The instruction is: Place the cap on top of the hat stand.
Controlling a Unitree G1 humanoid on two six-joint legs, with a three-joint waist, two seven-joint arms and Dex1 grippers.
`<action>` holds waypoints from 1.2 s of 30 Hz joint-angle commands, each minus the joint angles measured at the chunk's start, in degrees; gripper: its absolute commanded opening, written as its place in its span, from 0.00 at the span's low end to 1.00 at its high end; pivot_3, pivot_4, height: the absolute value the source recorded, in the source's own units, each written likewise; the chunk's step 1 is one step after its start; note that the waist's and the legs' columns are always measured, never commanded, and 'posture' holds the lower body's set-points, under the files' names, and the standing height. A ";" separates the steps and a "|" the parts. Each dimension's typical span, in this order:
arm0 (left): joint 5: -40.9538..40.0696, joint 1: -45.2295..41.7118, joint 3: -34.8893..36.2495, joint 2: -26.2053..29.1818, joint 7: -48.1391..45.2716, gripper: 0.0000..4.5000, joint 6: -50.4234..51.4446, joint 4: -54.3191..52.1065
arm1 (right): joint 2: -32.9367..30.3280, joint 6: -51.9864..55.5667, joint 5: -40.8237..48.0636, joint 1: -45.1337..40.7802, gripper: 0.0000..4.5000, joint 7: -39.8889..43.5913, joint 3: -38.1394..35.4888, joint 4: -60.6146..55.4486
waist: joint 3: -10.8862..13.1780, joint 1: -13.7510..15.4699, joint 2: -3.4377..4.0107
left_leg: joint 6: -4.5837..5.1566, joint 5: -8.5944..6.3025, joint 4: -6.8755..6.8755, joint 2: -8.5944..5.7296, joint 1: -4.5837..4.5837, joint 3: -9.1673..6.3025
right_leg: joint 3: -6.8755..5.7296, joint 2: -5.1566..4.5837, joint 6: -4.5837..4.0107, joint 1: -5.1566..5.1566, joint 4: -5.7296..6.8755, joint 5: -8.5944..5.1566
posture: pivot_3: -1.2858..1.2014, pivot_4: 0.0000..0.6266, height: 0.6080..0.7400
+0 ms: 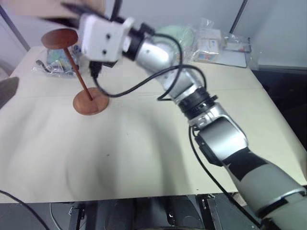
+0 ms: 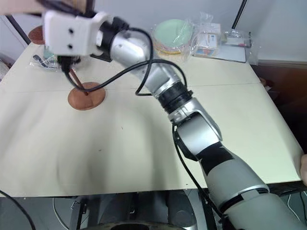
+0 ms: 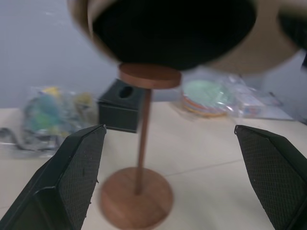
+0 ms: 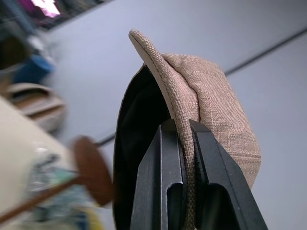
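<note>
right gripper (image 4: 184, 132) pinching cap (image 4: 211, 105) rim — above hat stand (image 3: 143, 143)

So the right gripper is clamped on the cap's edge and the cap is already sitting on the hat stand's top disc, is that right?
Not quite. The right gripper is clamped on the cap's edge, but the cap is not on the hat stand yet: the left wrist view shows it held in the air just above the top disc.
</note>
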 commanded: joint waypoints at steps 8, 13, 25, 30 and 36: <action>0.70 6.52 5.51 -1.01 -6.08 1.00 -4.77 1.65 | 2.79 -6.62 -6.43 3.16 0.01 0.33 5.89 6.88 | 0.01 -0.17 -0.01 | -0.04 0.02 -0.08 -0.02 0.00 0.01 | -0.03 -0.02 0.00 -0.06 0.01 0.00 | 0.52 0.24 1.00; 4.95 7.81 1.88 -0.17 -11.74 1.00 -8.72 5.75 | 2.01 -8.05 -11.32 3.89 0.23 -4.16 7.48 7.11 | 0.01 -0.12 -0.01 | -0.06 0.03 -0.10 -0.07 0.00 0.04 | -0.04 0.00 -0.05 -0.08 0.01 -0.03 | 0.52 0.24 1.00; 13.76 4.48 -15.05 1.86 -13.03 1.00 -14.16 -5.90 | -5.13 -5.34 -9.97 14.30 0.99 1.62 6.37 -7.59 | -0.03 -0.03 -0.13 | -0.10 0.05 -0.12 -0.02 0.00 -0.01 | -0.07 -0.07 -0.04 -0.05 0.00 -0.02 | 0.52 0.24 1.00; 24.14 -2.12 -31.35 6.47 -4.34 1.00 -15.60 -19.71 | -18.48 4.62 5.15 29.31 0.99 19.67 1.50 -28.52 | 0.00 1.88 -0.14 | -0.09 0.05 -0.02 -0.11 -0.03 0.02 | -0.11 -0.13 -0.02 0.12 -0.08 -0.01 | 0.52 0.24 1.00; 49.92 -6.69 -50.77 12.35 2.66 1.00 -23.76 -22.11 | -29.56 42.22 32.05 35.97 0.99 34.25 -10.44 -49.84 | 0.15 0.97 0.11 | -0.05 0.04 -0.10 -0.05 0.14 0.14 | 0.09 0.13 -0.02 0.08 0.00 -0.01 | 0.52 0.24 1.00</action>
